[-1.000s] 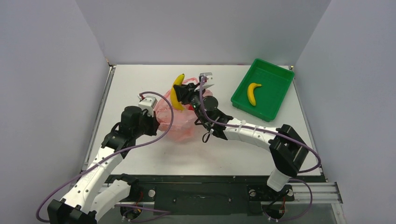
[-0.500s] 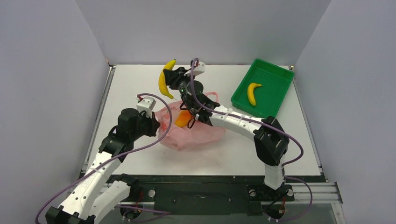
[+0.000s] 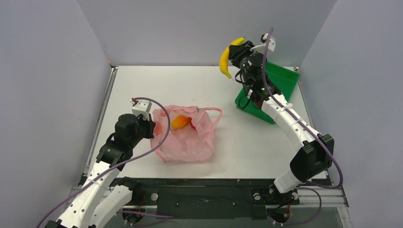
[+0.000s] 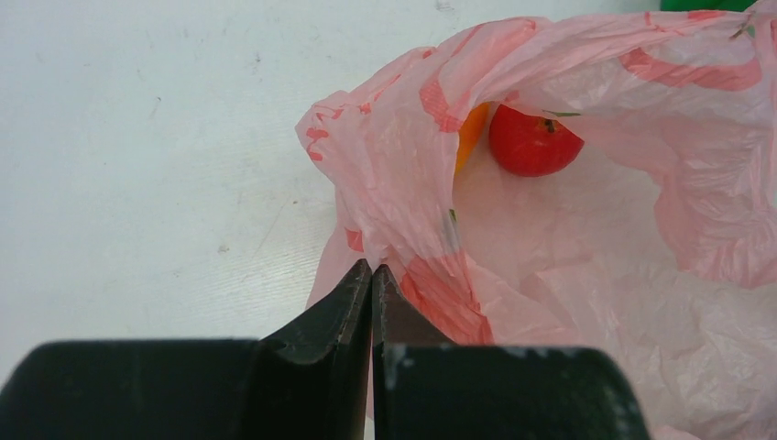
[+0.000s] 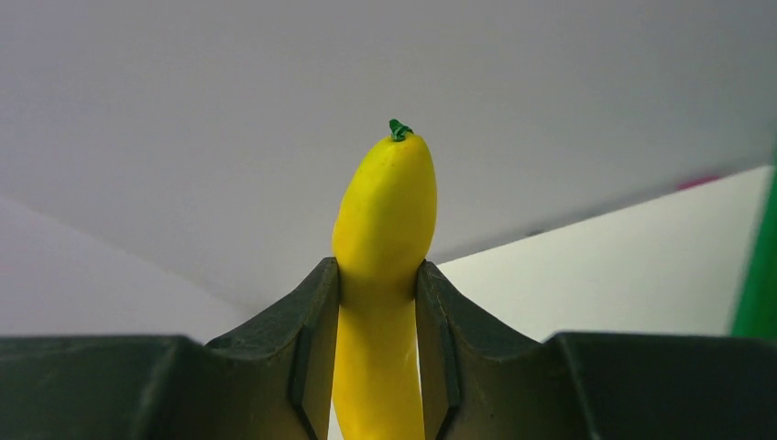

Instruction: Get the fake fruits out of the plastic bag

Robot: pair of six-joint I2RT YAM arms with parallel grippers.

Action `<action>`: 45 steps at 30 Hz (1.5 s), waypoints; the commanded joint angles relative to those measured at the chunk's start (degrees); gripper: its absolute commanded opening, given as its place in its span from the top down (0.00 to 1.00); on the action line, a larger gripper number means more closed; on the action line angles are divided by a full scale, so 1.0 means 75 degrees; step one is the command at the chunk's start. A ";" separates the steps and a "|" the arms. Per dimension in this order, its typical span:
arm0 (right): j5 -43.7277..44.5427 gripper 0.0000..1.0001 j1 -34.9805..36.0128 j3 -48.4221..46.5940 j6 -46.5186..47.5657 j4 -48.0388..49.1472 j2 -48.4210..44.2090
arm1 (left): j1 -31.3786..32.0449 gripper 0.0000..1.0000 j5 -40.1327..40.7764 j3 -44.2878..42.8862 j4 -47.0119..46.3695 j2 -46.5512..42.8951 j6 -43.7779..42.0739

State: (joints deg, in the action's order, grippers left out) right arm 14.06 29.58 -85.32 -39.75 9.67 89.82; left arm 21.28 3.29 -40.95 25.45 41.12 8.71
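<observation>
High over the counter's (image 3: 142,85) far right, beside the green tray (image 3: 284,76), the right claw (image 3: 234,49) clamps 1 banana (image 3: 225,60); near left, the left claw (image 3: 151,127) pinches the rim of the pink bag (image 3: 190,142), mango (image 3: 179,122) inside.

You have a white table (image 3: 142,85); directly on it lie the pink plastic bag (image 3: 190,142), left of the middle, and the green tray (image 3: 285,78), far right.
</observation>
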 commanded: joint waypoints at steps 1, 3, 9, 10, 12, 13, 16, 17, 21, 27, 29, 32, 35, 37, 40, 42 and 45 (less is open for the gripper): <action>-0.0155 1.00 -0.1183 0.0490 0.0043 -0.1185 0.0161 | -0.0013 1.00 -0.0029 -0.0040 -0.0282 0.0117 -0.0205; -0.0043 1.00 -0.1669 0.0488 0.0245 -0.1695 0.0375 | -0.0011 1.00 -0.0069 -0.0059 -0.0267 0.0186 -0.0276; 0.0779 1.00 -0.2744 0.0242 0.0674 -0.2863 0.1166 | -0.0013 1.00 -0.0164 0.0070 -0.0320 0.0349 -0.0518; 0.0921 1.00 -0.2823 0.0160 0.0713 -0.3148 0.1269 | -0.0013 1.00 -0.0196 0.0058 -0.0308 0.0416 -0.0535; 0.1194 1.00 -0.3006 -0.0119 0.0778 -0.3624 0.1587 | -0.0013 1.00 -0.0350 0.0046 -0.0304 0.0487 -0.0569; 0.1321 1.00 -0.3118 -0.0266 0.0838 -0.3746 0.1780 | -0.0007 1.00 -0.0413 0.0052 -0.0309 0.0496 -0.0580; 0.1530 0.97 -0.3297 -0.0385 0.1047 -0.4040 0.2103 | -0.0007 1.00 -0.0608 0.0145 -0.0434 0.0421 -0.0623; 0.1578 0.95 -0.3355 -0.0412 0.1175 -0.4087 0.2260 | -0.0011 1.00 -0.0769 0.0255 -0.0568 0.0367 -0.0664; 0.1575 0.83 -0.3416 -0.0514 0.1538 -0.4120 0.2712 | -0.0004 1.00 -0.1718 0.0620 -0.0984 0.0248 -0.0973; 0.1419 0.57 -0.3443 -0.0657 0.1904 -0.4120 0.3140 | 0.0008 1.00 -0.1638 0.0674 -0.0980 0.0335 -0.1036; 0.1377 0.51 -0.3447 -0.0719 0.2052 -0.4125 0.3170 | 0.0016 1.00 -0.1605 0.0647 -0.0937 0.0422 -0.1043; 0.1430 0.43 -0.3421 -0.0766 0.2208 -0.4142 0.3040 | 0.0022 1.00 -0.1511 0.0566 -0.0866 0.0506 -0.1043; 0.1417 0.39 -0.3394 -0.0748 0.2239 -0.4165 0.2894 | 0.0033 1.00 -0.1359 0.0550 -0.0838 0.0499 -0.1038; 0.1378 0.38 -0.3277 -0.0687 0.2241 -0.4173 0.2693 | 0.0050 1.00 -0.1157 0.0554 -0.0812 0.0441 -0.1005; 0.1355 0.38 -0.2811 -0.0591 0.2175 -0.4161 0.2286 | 0.0066 1.00 -0.1009 0.0540 -0.0810 0.0399 -0.1000; 0.1228 0.38 -0.2430 -0.0570 0.2083 -0.4134 0.2010 | 0.0069 1.00 -0.0992 0.0531 -0.0809 0.0408 -0.0981; 0.0757 0.38 -0.1723 -0.0241 0.1887 -0.3805 0.1409 | 0.0069 1.00 -0.1009 0.0504 -0.0785 0.0442 -0.0963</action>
State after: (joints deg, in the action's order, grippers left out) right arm 22.92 9.50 -88.38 -24.29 -22.13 109.40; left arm 21.39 -4.95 -35.68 21.65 44.91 2.04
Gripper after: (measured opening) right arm 0.618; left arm 0.003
